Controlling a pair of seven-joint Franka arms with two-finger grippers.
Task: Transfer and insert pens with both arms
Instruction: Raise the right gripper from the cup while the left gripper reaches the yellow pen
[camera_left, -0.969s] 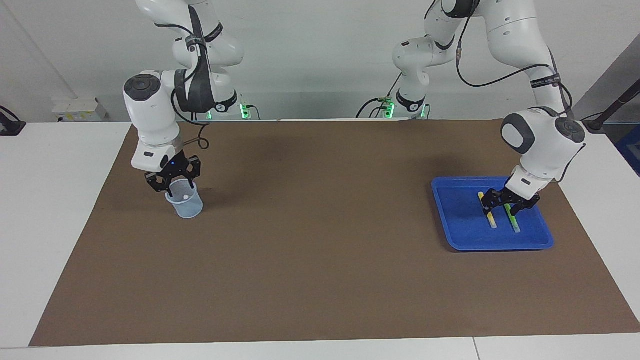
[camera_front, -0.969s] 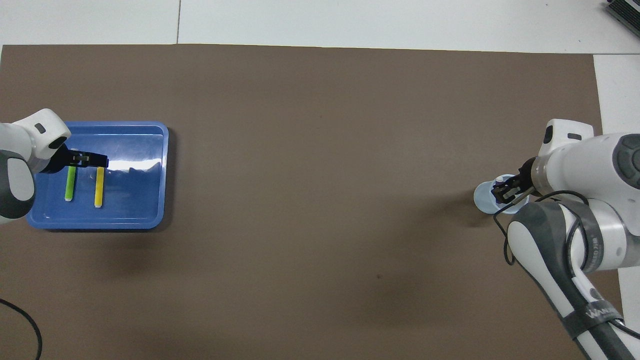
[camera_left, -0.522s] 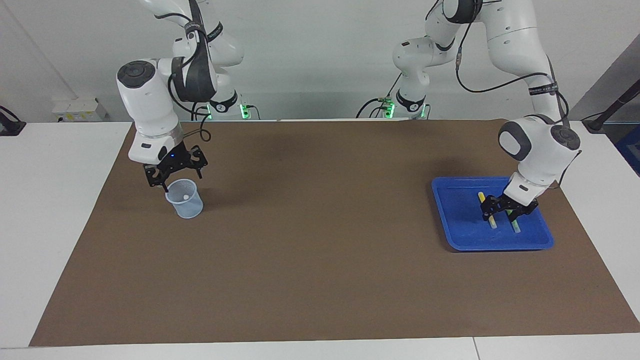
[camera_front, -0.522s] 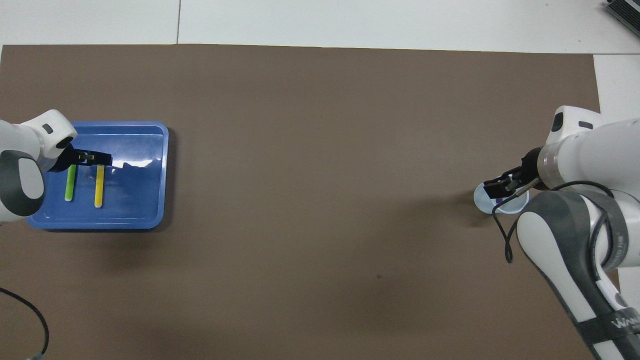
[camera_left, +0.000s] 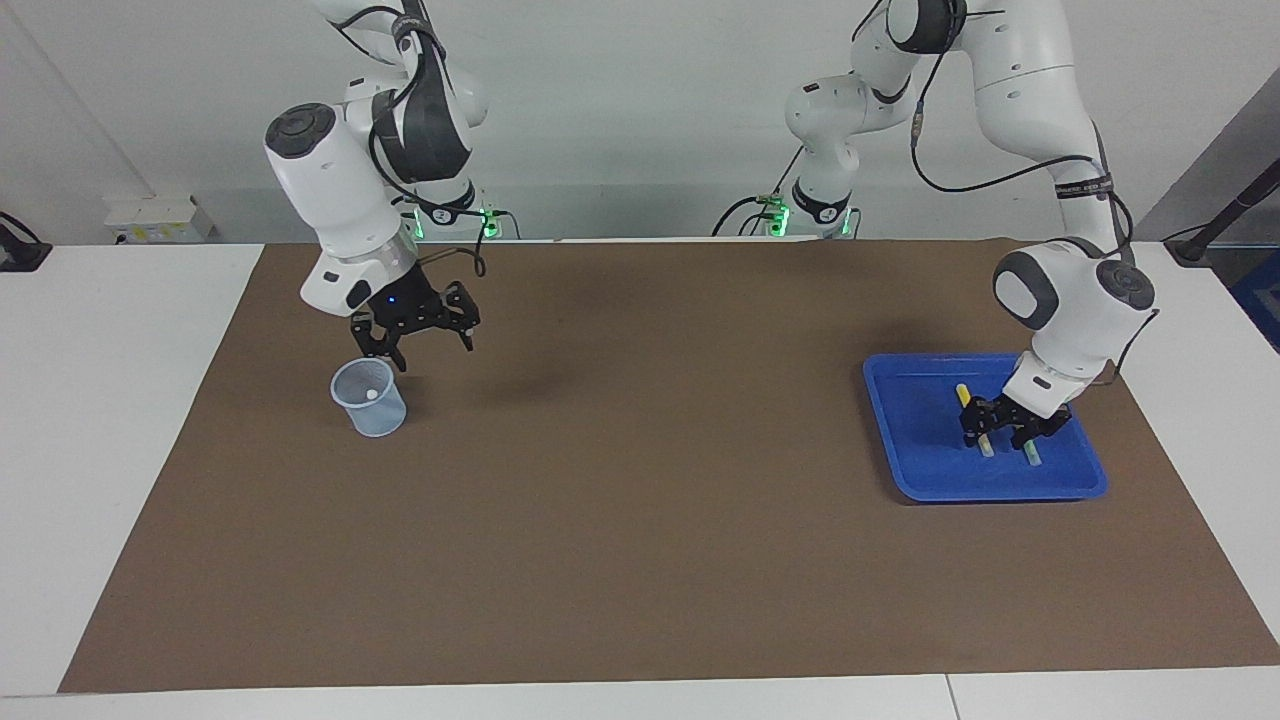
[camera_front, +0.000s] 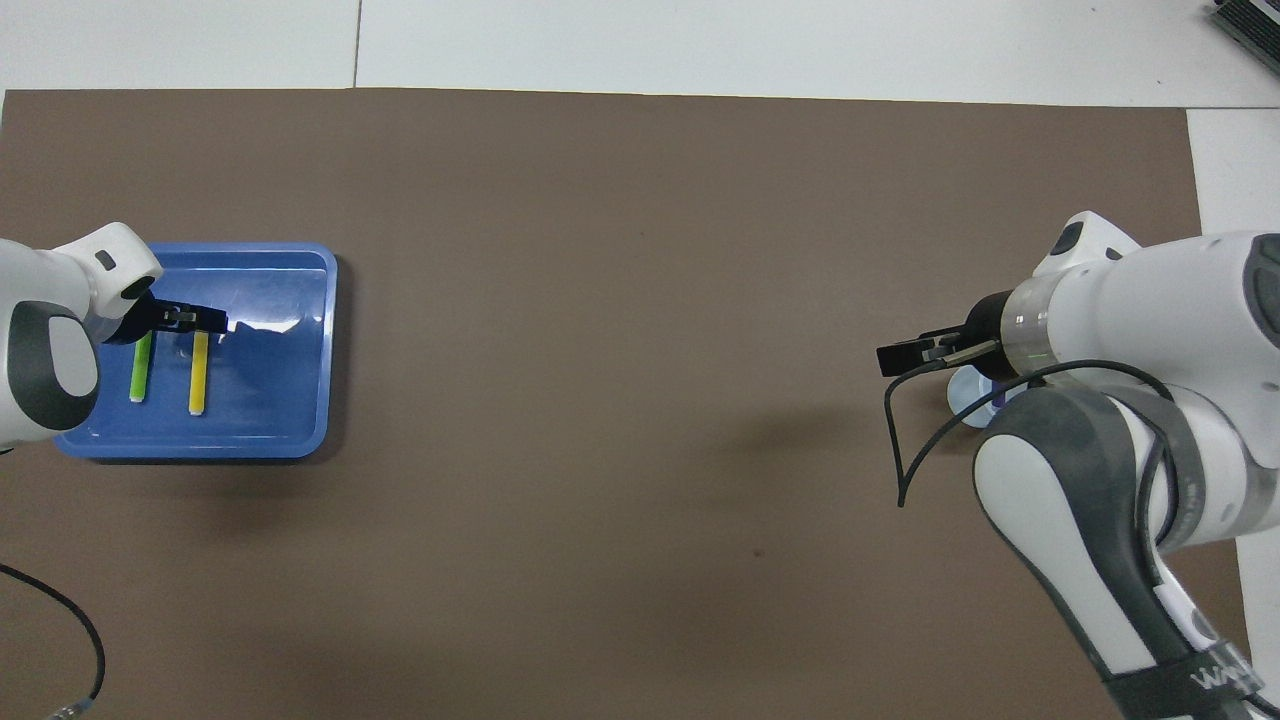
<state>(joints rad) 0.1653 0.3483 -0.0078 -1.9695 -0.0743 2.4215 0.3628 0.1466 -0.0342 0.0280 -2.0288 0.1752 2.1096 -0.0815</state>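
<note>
Left gripper (camera_left: 1003, 430), jaws apart, straddles the yellow pen (camera_left: 973, 420): centre, then squeeze. Right gripper (camera_left: 420, 335) empty, fingers spread.

Cup (camera_front: 962, 398) — half hidden under arm

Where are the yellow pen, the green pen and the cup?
yellow pen (camera_front: 198, 385), overhead view, middle of its barrel
green pen (camera_front: 139, 375), overhead view, middle of its barrel
cup (camera_left: 377, 413), facing view, its outer wall
</note>
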